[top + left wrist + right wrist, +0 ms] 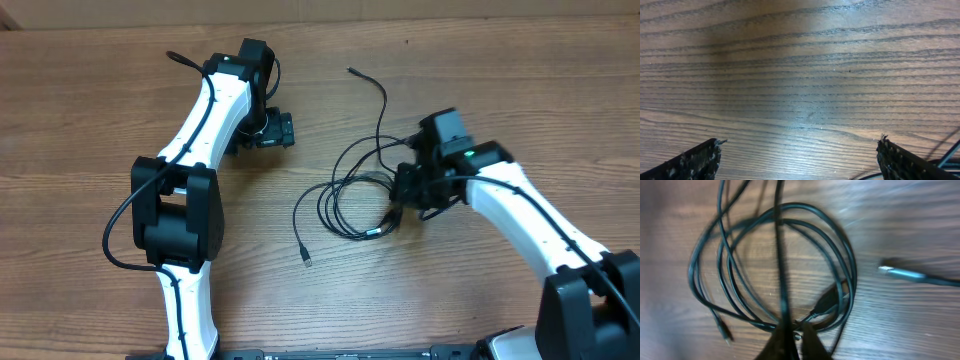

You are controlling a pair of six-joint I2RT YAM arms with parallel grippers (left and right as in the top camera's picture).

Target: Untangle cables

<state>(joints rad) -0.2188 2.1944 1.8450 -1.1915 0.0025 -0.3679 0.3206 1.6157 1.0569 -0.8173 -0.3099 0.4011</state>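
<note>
The cables (360,178) lie in a loose coil on the wooden table (480,60), near its middle, between the 2 arms. 1 strand runs from the coil toward the far side and ends in a small plug (352,70). Another strand curves to the near side and ends in a second plug (306,259).

The right gripper (392,212) is at the right edge of the coil. In the right wrist view its fingers (792,340) are pressed together, and 1 blurred black strand of the cables (849,272) runs straight into them, so it appears to be pinched there. A silver-tipped plug (890,271) lies on the wood just beside the coil.

The left gripper (278,132) is well apart from the coil, over bare wood a little left of the middle. Its fingers (695,162) are spread wide and hold nothing.
</note>
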